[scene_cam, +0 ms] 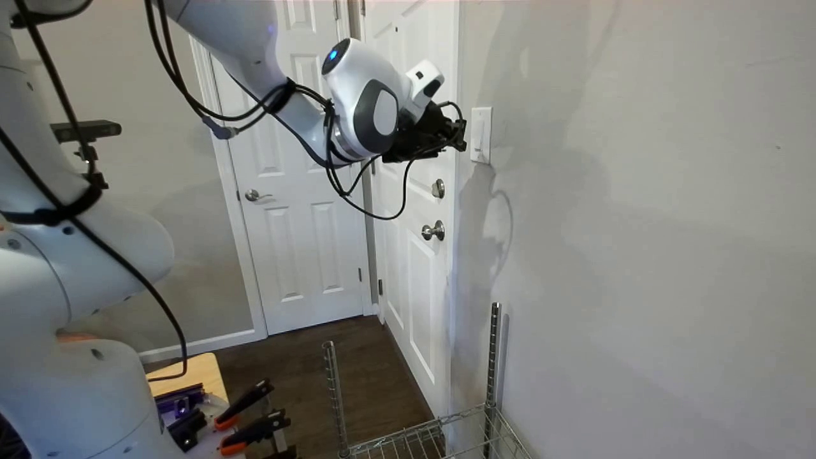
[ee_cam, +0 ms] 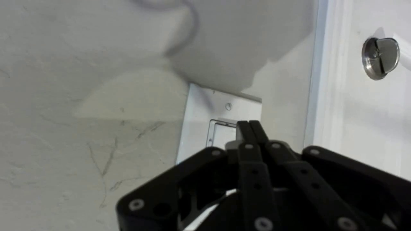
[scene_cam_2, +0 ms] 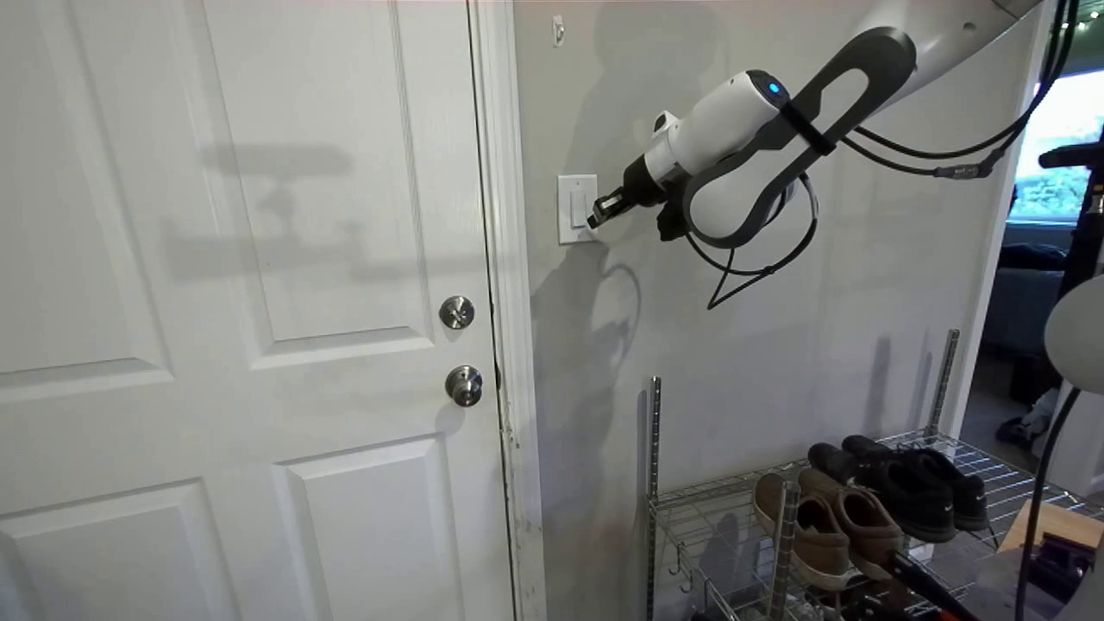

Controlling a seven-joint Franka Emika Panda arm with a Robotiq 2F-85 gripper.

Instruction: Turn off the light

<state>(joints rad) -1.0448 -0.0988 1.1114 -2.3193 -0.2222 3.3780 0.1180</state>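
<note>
Wrist view: the gripper (ee_cam: 249,125) has its fingers (ee_cam: 245,134) together, nothing seen between them, and hides part of the light switch (ee_cam: 222,132). In an exterior view, the fingertips (scene_cam_2: 595,219) stand by the switch's lower part; contact unconfirmed. Brown shoes (scene_cam_2: 819,549) show only here. In an exterior view, the wall plate (scene_cam: 481,135) is just beside the gripper; a lever-handled door (scene_cam: 290,236) shows only here. Judged step: aligning to press; next, probably, a straight push on the lower rocker (scene_cam_2: 579,207).

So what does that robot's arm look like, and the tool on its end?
The arm is mostly white, with smooth rounded sections, dark grey trim and a glowing blue dot. Black cables loop along it, tied on with black straps. The tool is black and angular, with slim straight fingers and pale round screw heads.
</note>
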